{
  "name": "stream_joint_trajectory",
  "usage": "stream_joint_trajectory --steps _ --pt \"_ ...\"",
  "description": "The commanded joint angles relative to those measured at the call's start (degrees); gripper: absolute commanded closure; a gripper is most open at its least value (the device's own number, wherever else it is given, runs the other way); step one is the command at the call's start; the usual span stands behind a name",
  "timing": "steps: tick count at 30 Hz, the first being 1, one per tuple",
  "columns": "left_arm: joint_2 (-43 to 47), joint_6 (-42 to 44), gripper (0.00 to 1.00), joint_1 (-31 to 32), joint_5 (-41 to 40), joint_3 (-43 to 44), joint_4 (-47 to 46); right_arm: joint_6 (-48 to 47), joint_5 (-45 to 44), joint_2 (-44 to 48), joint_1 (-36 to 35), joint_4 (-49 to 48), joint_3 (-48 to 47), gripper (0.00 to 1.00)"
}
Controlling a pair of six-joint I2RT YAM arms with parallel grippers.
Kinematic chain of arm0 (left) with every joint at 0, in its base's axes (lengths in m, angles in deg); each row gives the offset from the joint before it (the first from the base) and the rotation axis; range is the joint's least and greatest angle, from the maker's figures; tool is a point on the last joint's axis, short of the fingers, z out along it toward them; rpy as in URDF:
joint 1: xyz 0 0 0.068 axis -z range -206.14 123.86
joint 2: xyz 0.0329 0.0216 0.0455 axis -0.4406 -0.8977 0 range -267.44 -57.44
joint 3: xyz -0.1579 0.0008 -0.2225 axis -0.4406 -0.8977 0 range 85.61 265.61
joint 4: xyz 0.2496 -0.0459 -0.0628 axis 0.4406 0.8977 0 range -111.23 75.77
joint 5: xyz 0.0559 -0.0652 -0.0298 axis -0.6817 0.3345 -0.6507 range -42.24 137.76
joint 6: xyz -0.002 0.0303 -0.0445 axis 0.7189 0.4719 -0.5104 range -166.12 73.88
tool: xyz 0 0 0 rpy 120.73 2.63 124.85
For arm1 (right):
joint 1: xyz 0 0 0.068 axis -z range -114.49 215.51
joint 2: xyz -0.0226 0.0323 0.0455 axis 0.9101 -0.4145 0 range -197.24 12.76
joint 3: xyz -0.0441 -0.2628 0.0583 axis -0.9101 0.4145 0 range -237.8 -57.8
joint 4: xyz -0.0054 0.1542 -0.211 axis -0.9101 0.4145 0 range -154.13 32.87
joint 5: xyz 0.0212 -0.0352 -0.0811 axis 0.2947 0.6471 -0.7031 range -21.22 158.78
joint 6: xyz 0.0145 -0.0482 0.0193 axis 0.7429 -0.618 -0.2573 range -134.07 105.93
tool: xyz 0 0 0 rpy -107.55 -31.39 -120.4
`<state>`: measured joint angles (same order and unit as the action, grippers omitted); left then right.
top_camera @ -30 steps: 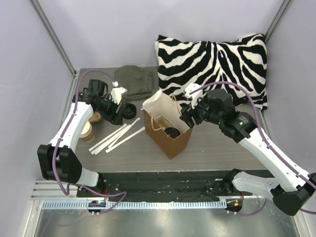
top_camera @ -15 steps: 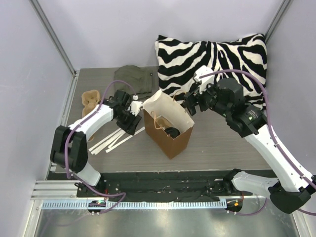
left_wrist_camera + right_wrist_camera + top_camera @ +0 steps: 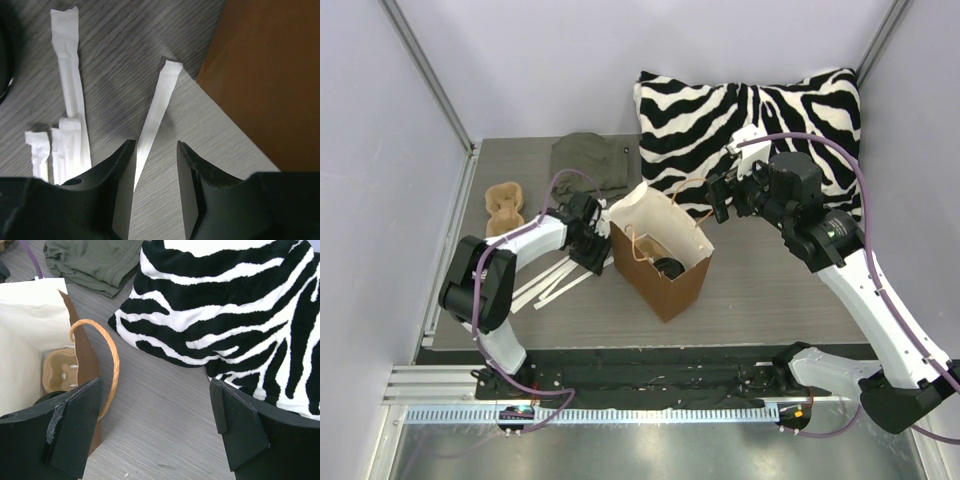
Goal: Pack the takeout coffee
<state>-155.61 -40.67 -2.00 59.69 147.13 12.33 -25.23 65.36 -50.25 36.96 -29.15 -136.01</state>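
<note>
The takeout coffee cup is hidden in every view; my left arm covers the spot left of the straws. My left gripper [image 3: 594, 252] sits low over the table against the left side of the brown paper bag [image 3: 665, 280]. In the left wrist view the gripper [image 3: 155, 150] is open with a narrow gap and holds nothing. A white paper-wrapped straw [image 3: 157, 107] lies on the table and runs under its left finger. My right gripper [image 3: 720, 198] is wide open and empty, above the table between the bag and the pillow; it also shows in the right wrist view [image 3: 155, 390].
The tan pulp carrier [image 3: 503, 204] lies at the table's left. Several white wrapped straws [image 3: 548, 285] lie left of the bag. The bag holds a black round thing [image 3: 668, 267] and a tan shape [image 3: 59, 371]. A green cloth [image 3: 592, 163] and a zebra pillow [image 3: 760, 125] lie behind.
My left gripper has moved down and a little right at the bag's left side, above the straws. My right gripper has lifted up and right, away from the bag's mouth.
</note>
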Motion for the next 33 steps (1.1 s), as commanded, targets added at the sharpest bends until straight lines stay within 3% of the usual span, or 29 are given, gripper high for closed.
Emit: stream_joint_trajectory --steps 1,5,9,17,19,24,33 --pt "-1.93 -2.29 0.59 0.99 -2.69 0.45 -3.67 1.14 -0.8 0.6 1.04 -1.41 -0.97 0.05" --pt "-2.99 -2.29 0.63 2.05 -5.85 0.27 -4.2 1.4 -0.71 0.51 1.66 -1.32 -0.89 0.05" --pt "-4.48 -2.29 0.73 3.02 -10.42 0.36 -3.86 1.58 -0.71 0.42 2.28 -0.97 -0.89 0.05" --pt "-6.07 -2.64 0.77 3.46 -17.98 -0.34 -3.33 0.87 -0.8 -0.19 2.8 -1.14 -1.06 0.04" --pt "-5.54 -2.9 0.8 3.46 -18.08 -0.43 -3.06 0.96 -0.71 -0.1 2.8 -1.32 -0.89 0.05" --pt "-0.2 -5.19 0.99 2.75 -13.87 1.23 -0.7 0.88 -0.54 -0.37 2.8 -1.76 -0.8 0.04" --pt "11.15 -8.0 1.0 -0.4 -9.9 10.97 8.95 0.87 0.08 -1.33 2.8 -2.11 -2.03 0.05"
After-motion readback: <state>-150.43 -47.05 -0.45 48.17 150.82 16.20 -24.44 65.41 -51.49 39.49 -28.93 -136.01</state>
